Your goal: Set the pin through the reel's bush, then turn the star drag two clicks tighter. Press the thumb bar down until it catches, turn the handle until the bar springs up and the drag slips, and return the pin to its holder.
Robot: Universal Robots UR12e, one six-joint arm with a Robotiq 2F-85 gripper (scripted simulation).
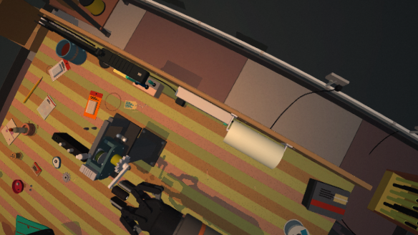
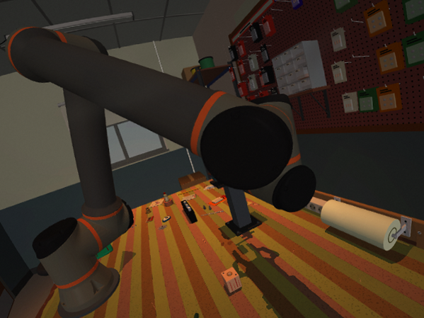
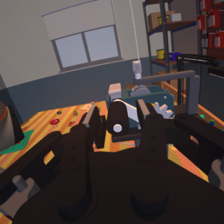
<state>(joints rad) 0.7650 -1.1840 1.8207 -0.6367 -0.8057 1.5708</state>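
Observation:
My gripper (image 3: 117, 124) (image 1: 120, 195) is open and holds nothing. The black knob (image 3: 117, 120) of the reel's handle sits between its fingers. The white handle arm (image 1: 118, 173) runs from the knob up to the teal reel (image 1: 105, 156), which is clamped on a dark stand in the middle of the bench. The white star drag (image 3: 162, 109) shows beside the reel body. The ribbed thumb bar (image 1: 88, 172) is at the reel's near end. The black pin holder (image 1: 68, 142) lies left of the reel with a pale pin (image 1: 81, 156) by it; whether the pin sits in the holder I cannot tell.
A blue cup (image 1: 71, 52) stands at the bench's far left corner. A cream paper roll (image 1: 254, 144) hangs along the back rail. An orange packet (image 1: 93, 104), a red disc (image 1: 17, 186), small gears and cards lie left of the reel. A small orange block (image 2: 231, 280) sits mid-bench.

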